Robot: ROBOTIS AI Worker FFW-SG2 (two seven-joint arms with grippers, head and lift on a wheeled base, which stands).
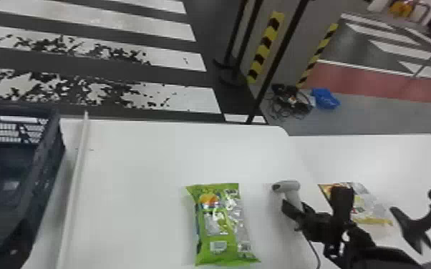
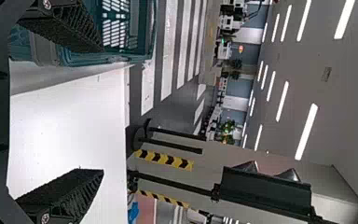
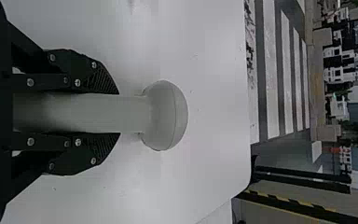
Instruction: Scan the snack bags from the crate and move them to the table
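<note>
My right gripper [image 1: 297, 211] is closed around the handle of the grey-white scanner [image 1: 286, 186], to the right of the green snack bag [image 1: 215, 225], which lies flat on the white table. In the right wrist view, that gripper [image 3: 109, 113] has a finger along each side of the handle, with the scanner's rounded head [image 3: 165, 115] beyond them. The left arm's dark part [image 1: 12, 247] is at the lower left, beside the crate [image 1: 52, 143]. In the left wrist view my left gripper [image 2: 100, 109] stands open, its fingers wide apart, the crate [image 2: 142, 32] behind one.
Another snack bag [image 1: 368, 205] lies on the table's right part, partly behind the right arm. A black stand [image 1: 417, 227] is at the far right. A raised white strip [image 1: 77, 171] runs between the crate and the table surface [image 1: 136, 161]. The scanner's cable trails toward the front.
</note>
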